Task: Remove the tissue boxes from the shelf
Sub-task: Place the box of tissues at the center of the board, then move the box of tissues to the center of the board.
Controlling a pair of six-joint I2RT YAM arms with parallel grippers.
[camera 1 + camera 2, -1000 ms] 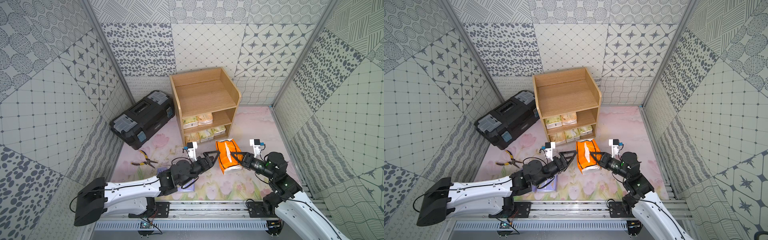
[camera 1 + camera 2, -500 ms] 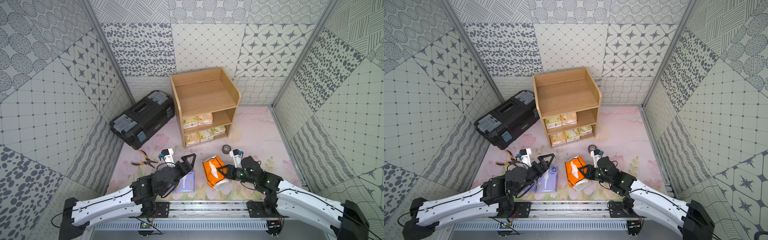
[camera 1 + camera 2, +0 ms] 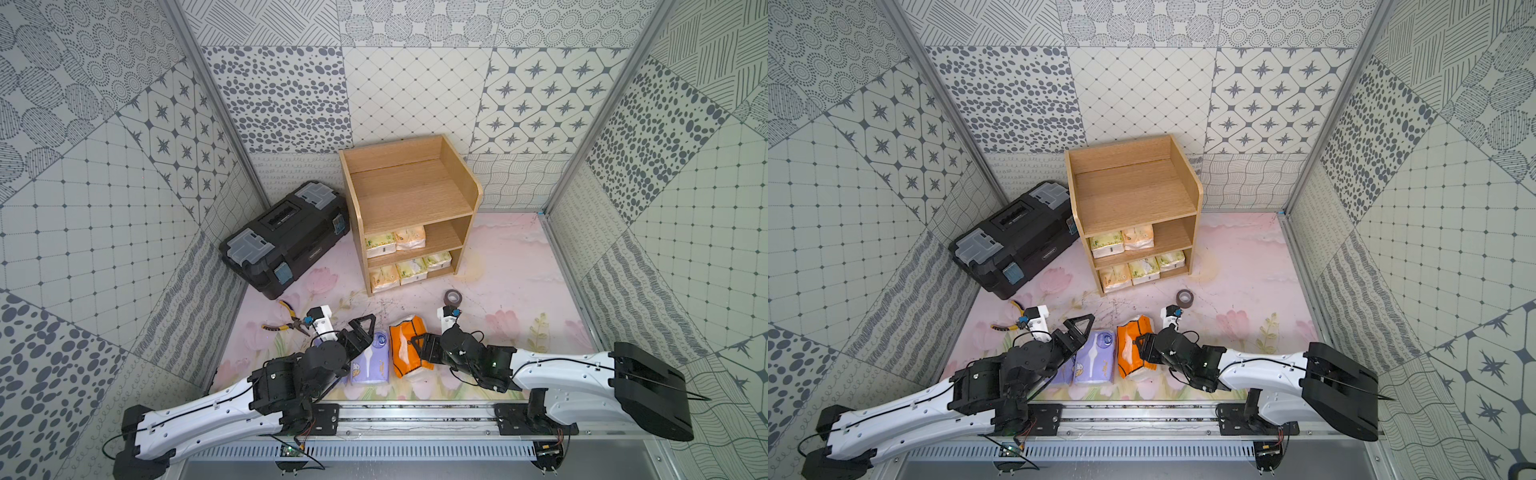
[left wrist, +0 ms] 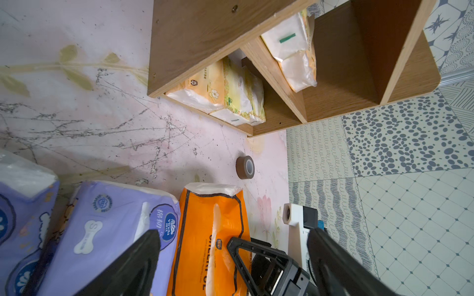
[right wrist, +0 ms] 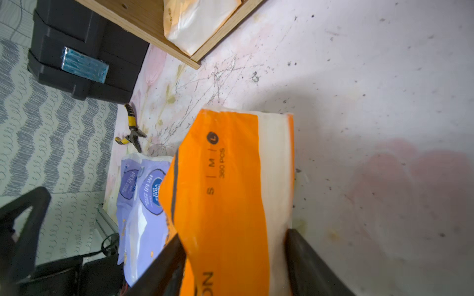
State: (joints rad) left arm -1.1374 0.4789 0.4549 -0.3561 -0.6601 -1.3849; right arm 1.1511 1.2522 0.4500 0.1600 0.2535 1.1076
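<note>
While your right gripper [image 5: 234, 237] straddles the orange pack [image 5: 225, 179], grip impossible to tell, your left gripper [image 4: 233, 232] hangs wide open, empty, over the near lavender packs [image 3: 1092, 361].

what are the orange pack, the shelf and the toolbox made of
The orange pack: thin glossy plastic film, wrinkled, over soft tissue. The shelf: likely wood-grain laminate board, matte; screw heads show. The toolbox: seemingly hard black moulded plastic, grey latches.

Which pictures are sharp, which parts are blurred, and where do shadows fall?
Both top views: sharp, evenly lit. Left wrist view: shelf and tape roll sharp, fingers of the left tool soft. Right wrist view: orange pack blurred near the lens, grey shadow on the mat beside it.
</note>
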